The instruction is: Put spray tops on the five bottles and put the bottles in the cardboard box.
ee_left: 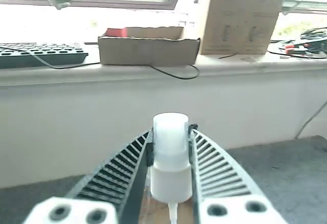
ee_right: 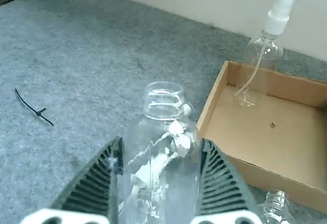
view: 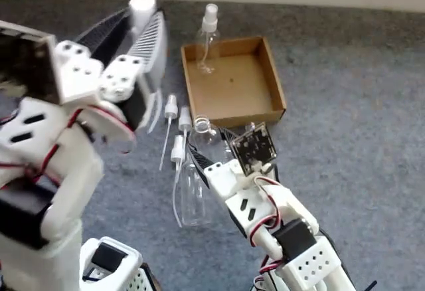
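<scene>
The right gripper (ee_right: 162,152) has its fingers clamped on an uncapped bottle (ee_right: 163,101), upright. The left gripper (ee_left: 171,132) pinches a spray top (ee_left: 171,162) aloft. Loose tops (view: 174,128) and seemingly two bare bottles (view: 192,194) lie on the bench (view: 345,138). Beyond, one capped bottle (view: 208,38) stands in the cardboard box (view: 275,88), so four look left to do. No writing is legible.

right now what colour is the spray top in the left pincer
White. The left wrist view shows the spray top best, held in the left pincer.
</scene>
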Available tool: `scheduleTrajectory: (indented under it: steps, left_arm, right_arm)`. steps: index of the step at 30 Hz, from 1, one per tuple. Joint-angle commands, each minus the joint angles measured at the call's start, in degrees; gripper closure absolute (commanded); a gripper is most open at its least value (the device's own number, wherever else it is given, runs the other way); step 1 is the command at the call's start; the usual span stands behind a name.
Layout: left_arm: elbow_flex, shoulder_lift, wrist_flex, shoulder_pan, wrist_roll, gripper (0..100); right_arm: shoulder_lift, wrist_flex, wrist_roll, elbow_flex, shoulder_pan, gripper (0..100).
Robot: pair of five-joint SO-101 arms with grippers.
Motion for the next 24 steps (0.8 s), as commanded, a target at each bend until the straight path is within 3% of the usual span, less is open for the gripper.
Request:
scheduleTrajectory:
  steps: [1, 6, 11, 17, 24]
  left_arm:
    - [-2.07, 2.68, -5.27, 7.87, 0.18, 99]
    - [-1.8, 4.44, -5.36, 13.67, 0.18, 99]
    - [5.41, 5.67, -12.4, 17.1, -2.37, 99]
    - [13.23, 6.02, -24.0, 16.48, -6.95, 99]
    - [14.73, 6.02, -25.23, 15.34, -7.47, 99]
  right_arm:
    - [-4.88, -1.54, -0.44, 0.84, -0.4, 99.4]
    - [-9.36, -1.36, -0.53, 2.86, -0.4, 99.5]
    - [-12.09, -1.27, -0.53, 4.35, -0.4, 99.5]
    - [-13.05, -1.19, -0.53, 4.44, -0.4, 99.5]
    - [-13.05, -1.19, -0.53, 4.44, -0.22, 99.5]
